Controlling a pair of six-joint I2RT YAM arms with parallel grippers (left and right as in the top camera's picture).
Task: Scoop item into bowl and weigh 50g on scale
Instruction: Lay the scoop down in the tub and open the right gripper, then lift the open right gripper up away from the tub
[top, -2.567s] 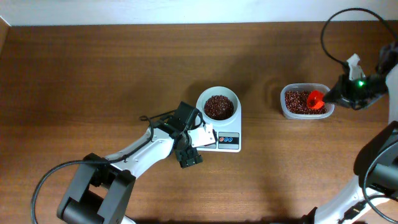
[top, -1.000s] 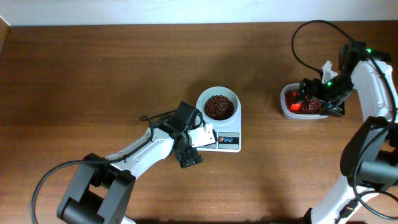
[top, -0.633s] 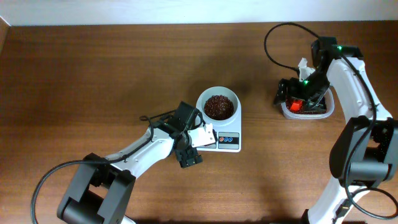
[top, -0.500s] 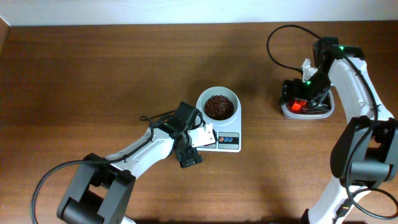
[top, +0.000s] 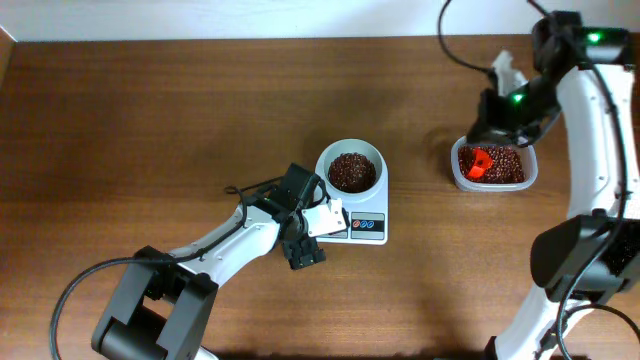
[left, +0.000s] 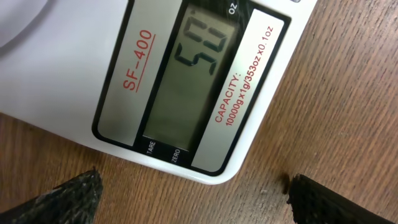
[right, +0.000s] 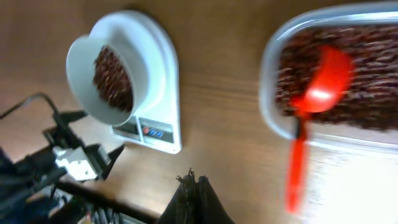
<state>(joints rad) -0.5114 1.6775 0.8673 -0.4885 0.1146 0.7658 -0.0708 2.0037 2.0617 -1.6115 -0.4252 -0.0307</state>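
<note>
Black fingertips (left: 68, 196) sit in the two lower corners of the left wrist view. "Which part is that?" asks the student.

Tutor: Those belong to the left gripper (left: 196, 200). Its jaws are spread wide and hold nothing. It is held just in front of the scale (left: 74, 74), over the brown wooden table (left: 348, 93). The grey display (left: 186, 81) faces it, with the marks SF-400, TARE and ZERO around it. Two digits show. The first reads as a 5, and the second is too skewed to read with certainty.

Student: What comes next, beyond the display?

Tutor: The white bowl (top: 372, 152) stands upright on the round platform of the scale. It holds a mound of reddish-brown beans (top: 350, 171) that sits below the rim.

Student: Where are the remaining beans?

Tutor: They are to the right, well apart from the scale. A clear plastic container (top: 532, 178) holds a layer of the same beans. A red scoop (top: 478, 165) lies in it with its cup resting on the beans. In the right wrist view its handle leans out over the rim of the container.

Student: And the farthest part?

Tutor: That is the right gripper (right: 194, 193). Its fingers are pressed together on nothing. In the overhead view it stands at the far left corner of the container, clear of the scoop.
</note>
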